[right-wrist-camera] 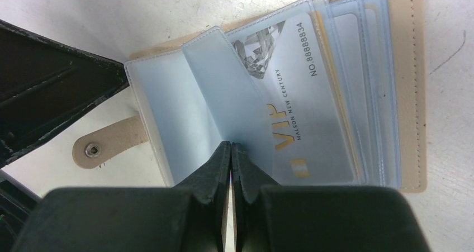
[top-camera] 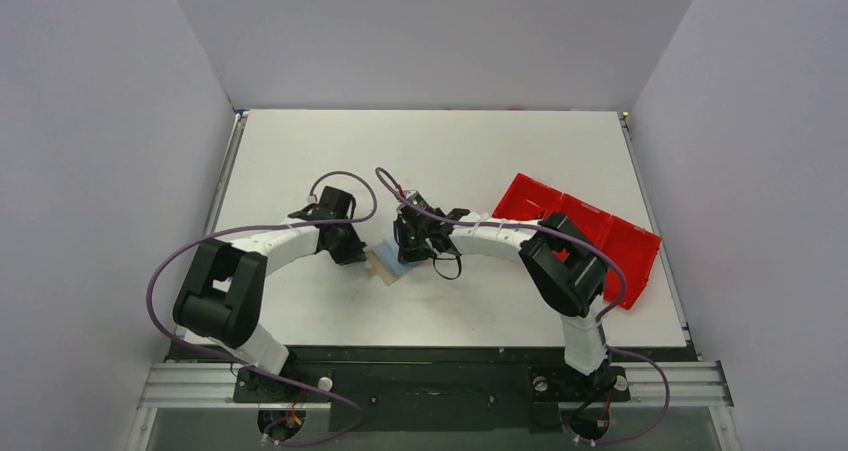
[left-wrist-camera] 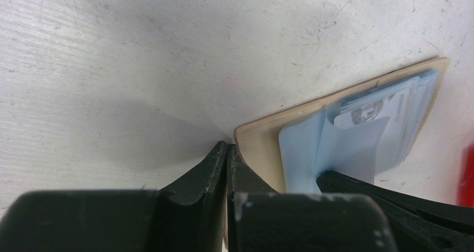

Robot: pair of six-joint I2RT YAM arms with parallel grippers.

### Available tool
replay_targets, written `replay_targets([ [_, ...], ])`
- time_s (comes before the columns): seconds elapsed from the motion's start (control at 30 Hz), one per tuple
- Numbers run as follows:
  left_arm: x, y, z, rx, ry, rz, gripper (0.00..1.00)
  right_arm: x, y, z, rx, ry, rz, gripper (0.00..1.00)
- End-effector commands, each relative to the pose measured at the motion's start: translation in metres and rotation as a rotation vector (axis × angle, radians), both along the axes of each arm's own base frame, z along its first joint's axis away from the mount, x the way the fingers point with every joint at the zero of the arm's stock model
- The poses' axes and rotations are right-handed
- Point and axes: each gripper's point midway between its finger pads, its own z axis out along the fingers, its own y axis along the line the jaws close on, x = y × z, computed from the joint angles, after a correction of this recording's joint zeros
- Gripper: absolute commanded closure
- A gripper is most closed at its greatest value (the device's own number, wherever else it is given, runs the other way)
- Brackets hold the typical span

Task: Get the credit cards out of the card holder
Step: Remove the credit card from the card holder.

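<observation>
The tan card holder (top-camera: 381, 269) lies open on the table between my two grippers. Its pale blue plastic sleeves fan out, and a grey VIP credit card (right-wrist-camera: 304, 95) sits inside one; further cards behind it show only as edges. My left gripper (left-wrist-camera: 226, 147) is shut at the near corner of the holder's tan cover (left-wrist-camera: 260, 146), and a pale sliver shows between its fingers. My right gripper (right-wrist-camera: 231, 146) is shut on one translucent sleeve leaf (right-wrist-camera: 223, 84) and holds it raised off the stack. In the top view the left gripper (top-camera: 350, 253) and right gripper (top-camera: 408, 251) flank the holder.
A red compartment tray (top-camera: 590, 233) lies on the table to the right, beyond the right arm. The holder's snap strap (right-wrist-camera: 106, 143) sticks out on the table beside the black body of the left gripper (right-wrist-camera: 50, 90). Grey walls enclose the table.
</observation>
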Motion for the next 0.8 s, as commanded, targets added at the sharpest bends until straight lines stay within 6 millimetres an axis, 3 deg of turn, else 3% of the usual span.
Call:
replay_targets([
  [0.0,0.013,0.001,0.013,0.014,-0.035,-0.015,1.00,0.011,0.011,0.015,0.060,-0.025,-0.007,1.00],
  [0.27,0.032,-0.022,0.074,-0.126,-0.151,-0.051,0.98,0.008,0.007,0.002,0.044,-0.004,-0.019,1.00],
  [0.4,0.042,-0.034,0.091,-0.247,-0.170,-0.032,0.92,0.008,0.007,-0.002,0.051,0.002,-0.024,1.00],
  [0.63,0.062,-0.057,0.077,-0.385,-0.131,-0.006,0.79,0.007,0.005,-0.005,0.056,0.004,-0.032,1.00],
  [0.77,0.070,-0.066,0.069,-0.431,-0.123,0.003,0.79,0.008,0.004,-0.008,0.053,0.006,-0.035,1.00],
])
